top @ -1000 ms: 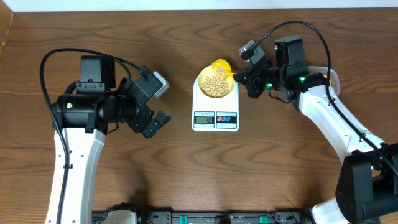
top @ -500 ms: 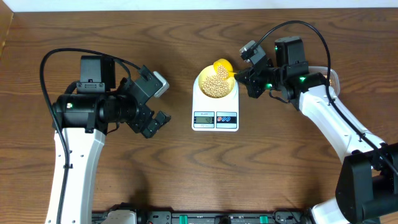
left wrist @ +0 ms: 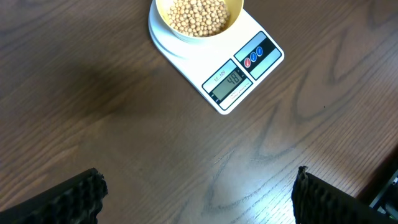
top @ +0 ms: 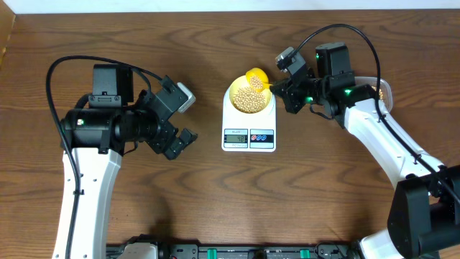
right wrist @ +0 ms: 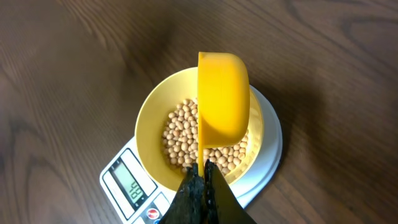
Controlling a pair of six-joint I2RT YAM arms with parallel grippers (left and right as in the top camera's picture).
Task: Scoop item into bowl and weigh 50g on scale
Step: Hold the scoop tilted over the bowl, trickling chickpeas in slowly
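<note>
The white scale (top: 249, 126) stands mid-table with the pale-yellow bowl (top: 236, 91) on its platform. Beige beans (top: 249, 99) fill the bowl's bottom. My right gripper (top: 282, 92) is shut on the handle of a bright yellow scoop (top: 256, 75), whose cup hangs turned on its side over the bowl's far rim. In the right wrist view the scoop (right wrist: 222, 104) is above the beans (right wrist: 180, 137) and bowl (right wrist: 149, 127), with the scale (right wrist: 134, 186) below and my right gripper (right wrist: 203, 176) pinching the handle. My left gripper (top: 175, 122) is open and empty, left of the scale (left wrist: 239, 78), bowl (left wrist: 186, 34) and beans (left wrist: 199, 14).
A tub holding more beans (top: 384, 92) shows partly behind my right arm at the right. Bare wooden tabletop (top: 215, 201) lies all round the scale. The left gripper's fingertips (left wrist: 81, 196) hover over plain wood.
</note>
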